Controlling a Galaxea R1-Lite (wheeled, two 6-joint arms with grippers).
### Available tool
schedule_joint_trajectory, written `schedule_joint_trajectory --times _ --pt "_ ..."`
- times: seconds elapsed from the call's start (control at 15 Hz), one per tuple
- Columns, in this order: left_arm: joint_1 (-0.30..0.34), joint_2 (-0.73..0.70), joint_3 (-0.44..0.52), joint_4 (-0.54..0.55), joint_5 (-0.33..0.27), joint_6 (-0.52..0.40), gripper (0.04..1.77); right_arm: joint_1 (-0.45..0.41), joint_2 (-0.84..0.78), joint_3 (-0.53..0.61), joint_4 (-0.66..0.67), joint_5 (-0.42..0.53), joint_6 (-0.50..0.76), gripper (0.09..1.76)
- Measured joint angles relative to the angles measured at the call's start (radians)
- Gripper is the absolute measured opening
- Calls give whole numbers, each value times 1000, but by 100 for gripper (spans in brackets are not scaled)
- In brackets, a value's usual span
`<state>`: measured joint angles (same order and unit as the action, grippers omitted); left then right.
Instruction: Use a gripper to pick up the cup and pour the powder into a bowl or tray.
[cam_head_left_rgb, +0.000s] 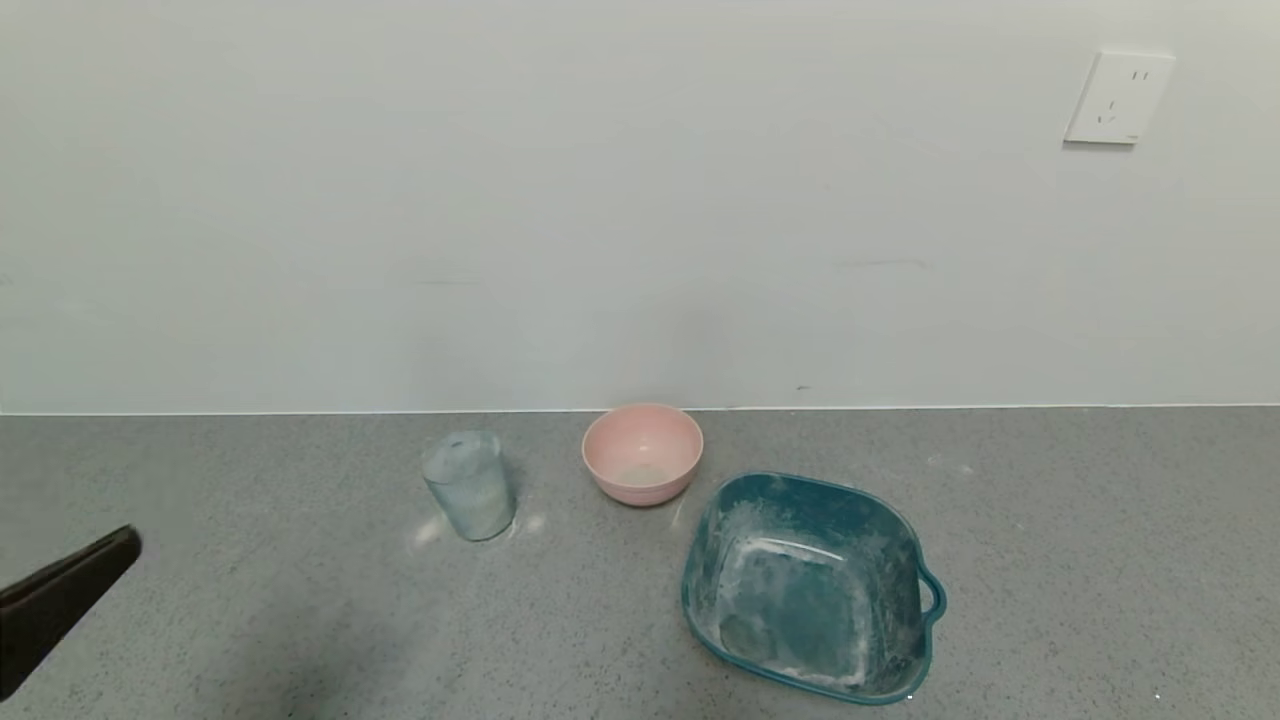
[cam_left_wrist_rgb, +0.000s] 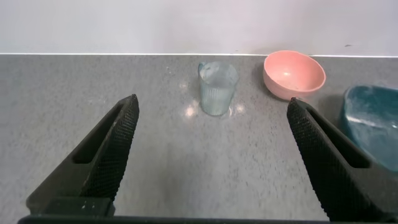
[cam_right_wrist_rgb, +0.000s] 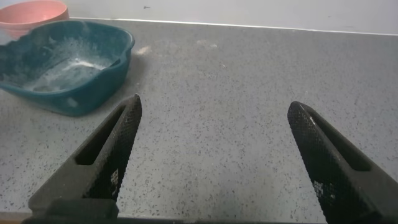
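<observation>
- grey speckled countertop (cam_head_left_rgb: 300, 620) runs back to a pale wall (cam_head_left_rgb: 500, 200); white outlet (cam_head_left_rgb: 1118, 98) high on the wall, robot's right
- teal tub (cam_head_left_rgb: 700, 600) with a side handle, nearest the robot, white powder smeared inside; also in right wrist view (cam_right_wrist_rgb: 121, 59)
- left gripper (cam_left_wrist_rgb: 211, 118) high over the counter at the robot's left, fingers spread wide, nothing between them; cup lined up ahead, well apart; one dark fingertip (cam_head_left_rgb: 110, 555) shows in head view
- right gripper (cam_right_wrist_rgb: 214, 109) over bare counter to the right of the tub, fingers spread wide, empty
- pink bowl (cam_head_left_rgb: 642, 452) near the wall, just behind the tub; faint whitish dusting at bottom
- cup (cam_head_left_rgb: 468, 485) upright on the counter left of the bowl, apart from it, dusted white; small powder (cam_head_left_rgb: 430, 530) smudges by its base
</observation>
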<state>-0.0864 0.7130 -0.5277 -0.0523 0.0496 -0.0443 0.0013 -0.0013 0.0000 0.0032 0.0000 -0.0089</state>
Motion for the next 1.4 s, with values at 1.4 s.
schedule_joint_trajectory --times 1.4 --pt "84 -591 111 244 47 0 172 0 0 0 3 1 -1 171"
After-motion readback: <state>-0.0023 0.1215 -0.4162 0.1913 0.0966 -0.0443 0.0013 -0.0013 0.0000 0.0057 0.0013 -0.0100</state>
